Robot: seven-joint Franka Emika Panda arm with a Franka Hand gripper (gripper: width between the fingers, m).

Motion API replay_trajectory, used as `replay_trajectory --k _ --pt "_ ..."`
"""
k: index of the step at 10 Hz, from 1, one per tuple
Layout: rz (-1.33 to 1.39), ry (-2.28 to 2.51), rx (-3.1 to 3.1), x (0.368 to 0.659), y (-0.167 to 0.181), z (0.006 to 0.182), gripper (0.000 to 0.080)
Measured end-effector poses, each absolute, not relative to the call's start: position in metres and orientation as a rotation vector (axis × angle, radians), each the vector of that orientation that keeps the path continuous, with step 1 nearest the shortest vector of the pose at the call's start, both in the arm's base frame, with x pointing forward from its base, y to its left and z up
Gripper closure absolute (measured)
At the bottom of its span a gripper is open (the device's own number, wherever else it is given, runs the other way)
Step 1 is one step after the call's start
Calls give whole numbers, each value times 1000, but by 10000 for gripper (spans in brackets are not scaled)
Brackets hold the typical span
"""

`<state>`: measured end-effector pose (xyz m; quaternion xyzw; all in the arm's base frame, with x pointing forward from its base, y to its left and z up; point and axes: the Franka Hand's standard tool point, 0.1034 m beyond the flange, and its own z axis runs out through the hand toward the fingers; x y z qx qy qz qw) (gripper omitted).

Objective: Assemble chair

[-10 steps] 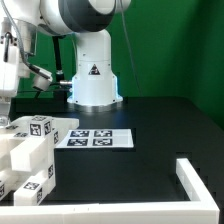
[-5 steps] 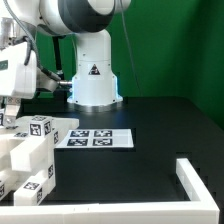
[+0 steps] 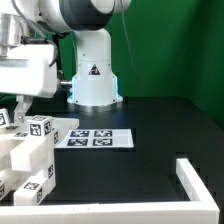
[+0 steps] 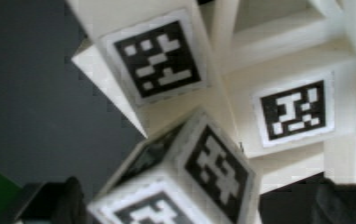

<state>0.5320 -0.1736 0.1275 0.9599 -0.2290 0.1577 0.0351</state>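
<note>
Black table [image 3: 160,125] w/ marker board [image 3: 97,139], green backdrop; pincer [image 3: 14,108] wide over chair parts [image 3: 28,150].

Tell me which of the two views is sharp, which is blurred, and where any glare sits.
Exterior view: mostly sharp, the marker board tags readable; the table is dark and matte without glare; a bluish glow shows at the arm base. Wrist view: very close to the chair parts, soft overall; the tag nearest the lens is smeared, and the white plastic looks bright but not blown out.
</note>
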Motion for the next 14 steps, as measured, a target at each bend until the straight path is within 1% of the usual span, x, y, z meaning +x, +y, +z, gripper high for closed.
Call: replay_trajectory --k 2,3,5,6,7,9,10,11,14 --pt "501 -570 2987 530 -166 141 151" --pt "494 -590 3001 528 -161 142 151" --pt "467 -593 3010 528 -162 140 151" --pt "422 -610 3036 526 -158 137 151" --pt "319 -592 3090 525 -153 136 151" --pt "137 -483 3191 518 -152 144 151" --pt "5 -454 3234 515 -150 149 151" --pt "-7 -465 3234 520 -151 153 151" --pt "8 -376 3234 519 -153 151 151"
